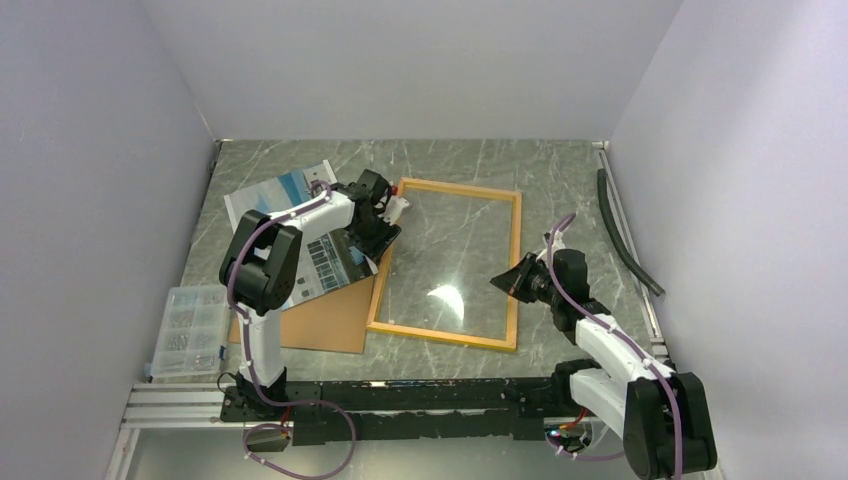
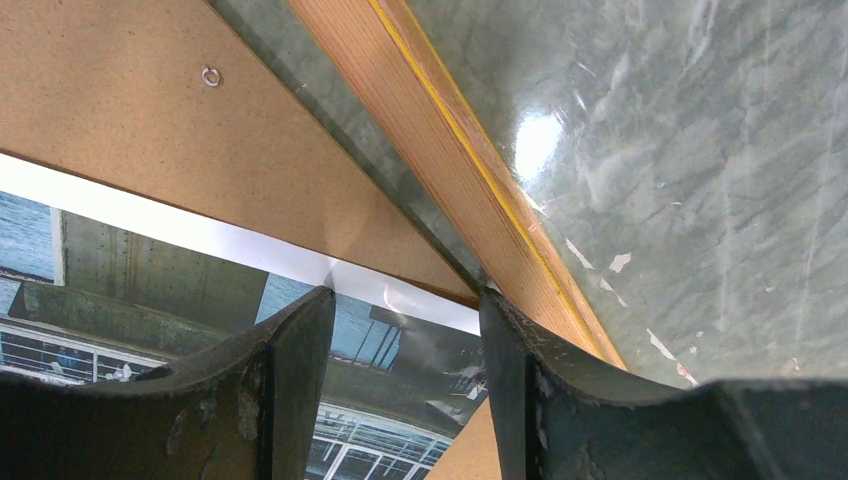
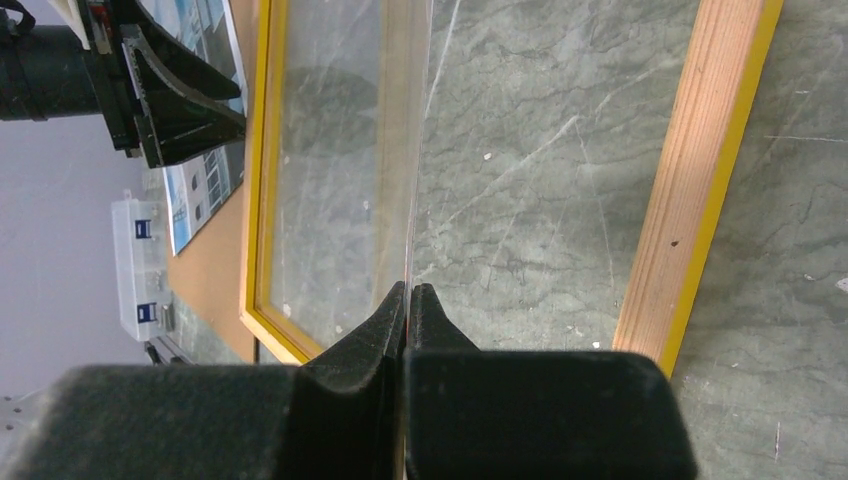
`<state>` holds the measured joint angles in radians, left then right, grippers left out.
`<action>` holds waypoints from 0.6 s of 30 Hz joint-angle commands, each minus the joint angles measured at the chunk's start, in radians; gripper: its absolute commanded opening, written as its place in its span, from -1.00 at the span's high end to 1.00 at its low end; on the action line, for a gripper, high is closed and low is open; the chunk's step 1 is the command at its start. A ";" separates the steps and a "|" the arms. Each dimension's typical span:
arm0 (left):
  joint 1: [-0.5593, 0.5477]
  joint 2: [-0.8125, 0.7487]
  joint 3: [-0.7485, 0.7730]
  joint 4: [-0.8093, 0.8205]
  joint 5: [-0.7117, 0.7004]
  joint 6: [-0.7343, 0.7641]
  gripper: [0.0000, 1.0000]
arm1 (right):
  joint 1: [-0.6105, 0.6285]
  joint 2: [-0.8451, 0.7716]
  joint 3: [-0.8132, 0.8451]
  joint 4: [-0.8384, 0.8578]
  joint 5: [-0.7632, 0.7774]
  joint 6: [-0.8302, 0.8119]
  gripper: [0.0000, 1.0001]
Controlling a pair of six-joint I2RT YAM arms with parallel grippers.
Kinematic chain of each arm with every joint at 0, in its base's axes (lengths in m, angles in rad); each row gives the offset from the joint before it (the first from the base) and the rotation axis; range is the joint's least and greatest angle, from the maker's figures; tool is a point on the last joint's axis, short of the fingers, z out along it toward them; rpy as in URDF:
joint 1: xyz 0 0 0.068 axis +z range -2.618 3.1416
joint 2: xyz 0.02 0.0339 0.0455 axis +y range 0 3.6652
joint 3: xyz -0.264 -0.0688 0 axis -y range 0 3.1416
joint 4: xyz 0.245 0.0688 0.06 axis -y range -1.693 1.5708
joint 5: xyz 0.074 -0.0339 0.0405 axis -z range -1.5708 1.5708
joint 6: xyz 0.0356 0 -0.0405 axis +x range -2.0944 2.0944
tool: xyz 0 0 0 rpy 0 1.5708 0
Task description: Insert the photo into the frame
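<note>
The frame (image 1: 460,187) lies flat, its pane (image 3: 330,180) tilted up by one edge. A slip there drops it (maybe cracks it). The photo (image 2: 120,270) rests on the board (image 1: 330,315) beside the frame, and a careless pinch creases its corner. The right gripper (image 3: 408,290) clamps the pane's edge; the left gripper (image 2: 405,300) has its jaws apart astride that corner, gripping nothing.

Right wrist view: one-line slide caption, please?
Right fingers pinched shut on the clear pane edge, over the yellow frame.
</note>
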<state>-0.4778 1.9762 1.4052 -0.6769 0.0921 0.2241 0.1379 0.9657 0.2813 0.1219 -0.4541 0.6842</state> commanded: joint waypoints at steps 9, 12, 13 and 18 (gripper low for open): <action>-0.016 0.012 -0.014 0.029 0.024 0.015 -0.20 | 0.002 0.044 -0.003 0.105 0.020 0.010 1.00; -0.016 0.010 -0.014 0.027 0.028 0.014 -0.19 | 0.010 0.053 0.002 0.103 0.036 0.004 1.00; -0.016 0.008 -0.014 0.027 0.028 0.015 -0.19 | 0.011 0.056 0.006 0.099 0.041 0.001 1.00; -0.016 0.001 -0.014 0.022 0.018 0.018 -0.18 | 0.037 0.064 0.042 0.041 0.090 -0.027 0.88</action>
<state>-0.4801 1.9762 1.4025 -0.6704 0.0883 0.2249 0.1478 1.0279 0.2760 0.1444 -0.4141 0.6907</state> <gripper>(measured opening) 0.595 0.028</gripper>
